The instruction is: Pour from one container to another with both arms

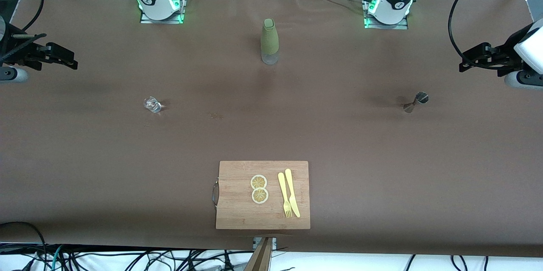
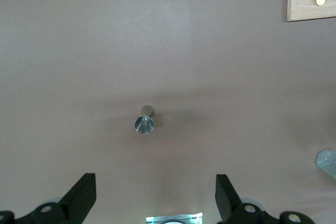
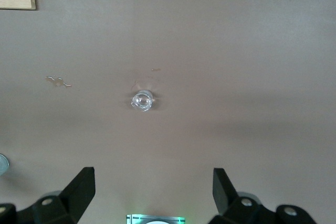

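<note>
The small silver jigger (image 1: 415, 101) stands on the brown table toward the left arm's end; the left wrist view looks down into its cup (image 2: 144, 122). A tiny clear glass tumbler (image 1: 152, 104) stands toward the right arm's end and shows in the right wrist view (image 3: 142, 100). My left gripper (image 1: 466, 62) hangs open in the air over that end of the table, its fingers (image 2: 84, 195) wide apart with nothing between them. My right gripper (image 1: 70, 61) hangs open and bare over its own end, well short of the tumbler.
A tall olive-green bottle (image 1: 269, 42) stands mid-table between the two arm bases. A wooden cutting board (image 1: 237, 211), nearest the front camera, carries two lemon slices (image 1: 259, 188) plus a yellow fork and knife (image 1: 288, 194). Cables trail off the table's edges.
</note>
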Controlling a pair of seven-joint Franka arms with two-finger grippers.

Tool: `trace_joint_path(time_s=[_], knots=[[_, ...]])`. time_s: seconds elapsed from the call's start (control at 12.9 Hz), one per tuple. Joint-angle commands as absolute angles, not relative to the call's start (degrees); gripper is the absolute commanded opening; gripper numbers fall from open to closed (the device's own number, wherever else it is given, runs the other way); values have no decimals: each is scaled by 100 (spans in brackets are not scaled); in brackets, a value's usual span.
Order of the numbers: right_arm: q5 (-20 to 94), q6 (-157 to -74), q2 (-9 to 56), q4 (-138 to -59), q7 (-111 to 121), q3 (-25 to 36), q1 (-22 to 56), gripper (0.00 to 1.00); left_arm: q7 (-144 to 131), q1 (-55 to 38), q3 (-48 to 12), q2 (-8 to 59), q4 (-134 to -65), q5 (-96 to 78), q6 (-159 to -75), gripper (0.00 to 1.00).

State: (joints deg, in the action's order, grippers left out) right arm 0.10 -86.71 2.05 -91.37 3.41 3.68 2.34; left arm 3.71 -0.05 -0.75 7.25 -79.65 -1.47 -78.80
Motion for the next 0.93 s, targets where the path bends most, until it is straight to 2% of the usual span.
trace_joint_path(time_s=[0.0, 0.85], knots=[[70, -8719, 141, -9149, 273, 325, 211, 99, 334, 18, -70, 633, -8051, -237, -7910, 100], [35, -8684, 184, -9044, 343, 352, 167, 99, 343, 26, -26, 642, -8042, -237, -7901, 100]])
